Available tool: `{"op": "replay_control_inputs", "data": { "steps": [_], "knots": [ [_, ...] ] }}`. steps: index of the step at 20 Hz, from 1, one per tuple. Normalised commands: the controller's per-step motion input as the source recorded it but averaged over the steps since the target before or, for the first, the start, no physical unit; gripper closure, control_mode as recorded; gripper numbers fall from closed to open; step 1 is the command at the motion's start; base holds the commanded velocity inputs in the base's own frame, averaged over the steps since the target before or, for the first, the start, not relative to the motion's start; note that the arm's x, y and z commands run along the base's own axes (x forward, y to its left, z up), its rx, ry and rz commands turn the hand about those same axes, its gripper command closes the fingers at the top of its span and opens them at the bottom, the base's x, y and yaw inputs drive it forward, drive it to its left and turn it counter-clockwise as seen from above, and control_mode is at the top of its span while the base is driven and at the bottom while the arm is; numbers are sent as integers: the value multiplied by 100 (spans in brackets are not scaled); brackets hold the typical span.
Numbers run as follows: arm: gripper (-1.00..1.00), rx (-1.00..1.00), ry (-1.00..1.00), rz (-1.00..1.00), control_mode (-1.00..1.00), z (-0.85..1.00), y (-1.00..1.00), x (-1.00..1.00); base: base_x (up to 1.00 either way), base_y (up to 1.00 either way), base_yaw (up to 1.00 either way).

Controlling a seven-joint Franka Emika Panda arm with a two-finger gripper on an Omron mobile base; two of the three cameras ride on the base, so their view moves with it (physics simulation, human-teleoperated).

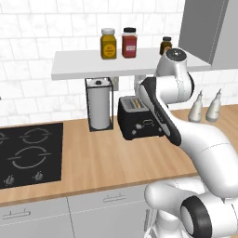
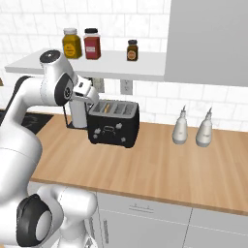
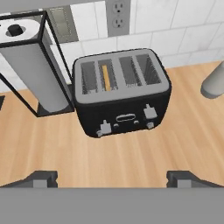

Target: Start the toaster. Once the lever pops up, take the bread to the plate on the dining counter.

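Beside the toaster, touching perhaps, a paper-towel roll.

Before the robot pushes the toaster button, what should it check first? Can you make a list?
1. Bread is sitting in a toaster slot: ok.
2. Gripper is open and holding nothing: ok.
3. Lever is up, not pushed down yet: cannot tell for sure.
4. Gripper is hovering in front of the toaster, not touching it: ok.
5. Paper-towel roll stands right beside the toaster, close to the arm's path: not ok, go carefully.
6. Wooden counter in front of the toaster has nothing in the way: ok.
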Motion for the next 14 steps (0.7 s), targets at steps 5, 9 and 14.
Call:
{"op": "replay_control_inputs", "data": {
  "steps": [5,9,14],
  "knots": [
    [-100,0,0,0,-100,0,0,0,0,0,0],
    [-100,0,0,0,-100,0,0,0,0,0,0],
    [-100,0,0,0,-100,0,0,0,0,0,0]
  ]
}}
